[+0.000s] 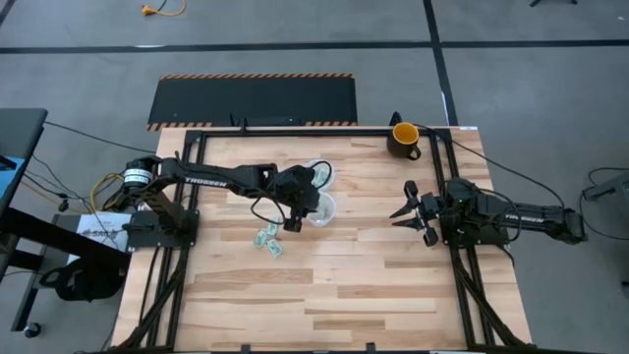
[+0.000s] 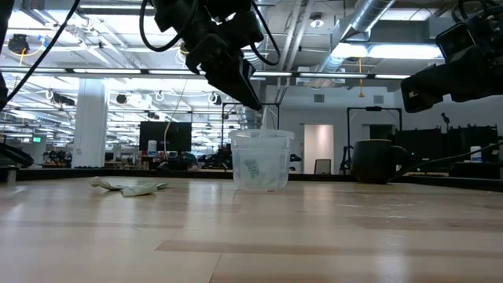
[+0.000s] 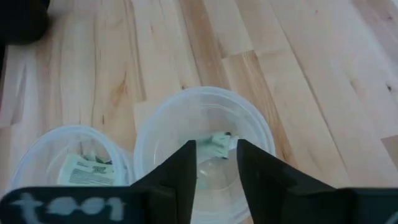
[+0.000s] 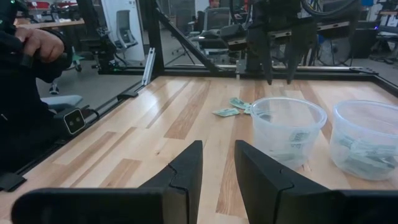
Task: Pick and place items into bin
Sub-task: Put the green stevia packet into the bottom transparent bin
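Two clear plastic tubs stand side by side at mid-table. My left gripper [image 3: 216, 163] hangs open just above the rim of the nearer tub [image 3: 205, 118], touching nothing. A green-and-white packet [image 3: 217, 143] shows inside that tub, beyond the gap between the fingers. The other tub [image 3: 65, 146] holds a packet [image 3: 81, 171] too. More packets [image 1: 267, 241] lie flat on the wood beside the tubs. My right gripper [image 1: 408, 211] waits open and empty at the table's right side.
A dark mug [image 1: 403, 138] with a yellow inside stands at the far right corner. Black frame rails [image 1: 295, 131] run along the table's edges. Bare wood [image 1: 324, 295] stretches toward the near edge. A person's sleeve [image 4: 31, 50] shows beyond the table in the right wrist view.
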